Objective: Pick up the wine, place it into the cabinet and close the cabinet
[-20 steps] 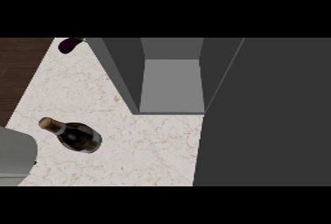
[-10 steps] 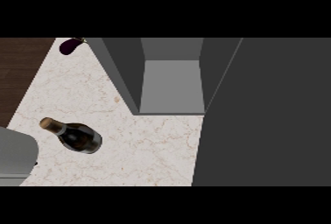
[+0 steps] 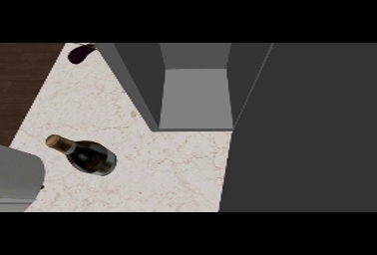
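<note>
A dark wine bottle (image 3: 87, 157) with a tan foil top stands on the pale marble counter (image 3: 169, 169), left of centre. The grey cabinet (image 3: 195, 97) is open at the back, its inside bare, and its dark door (image 3: 302, 129) swings out along the right side. A grey object (image 3: 18, 178) shows at the lower left edge, just left of the bottle and apart from it. Neither hand appears in the head view.
A dark purple object (image 3: 80, 53) lies at the counter's far left corner beside the cabinet's left wall. Brown wooden floor (image 3: 21, 79) runs past the counter's left edge.
</note>
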